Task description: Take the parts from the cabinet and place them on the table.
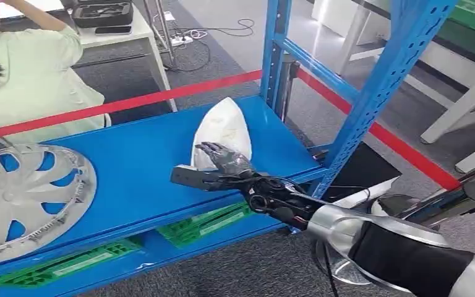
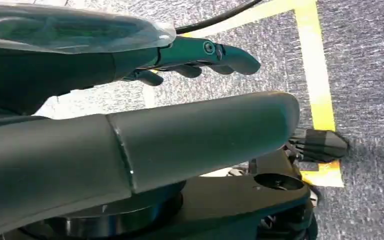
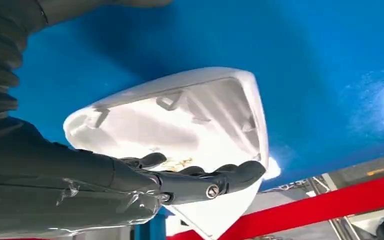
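Both parts sit on the blue shelf (image 1: 136,161): the silver wheel cover (image 1: 28,198) at left, untouched, the white mirror shell (image 1: 222,127) beside it. The right hand (image 1: 219,164) reaches in, fingers spread at the shell, nothing held. Nothing delivered yet. Left hand (image 2: 180,65) hangs over the floor, empty, fingers loosely extended.
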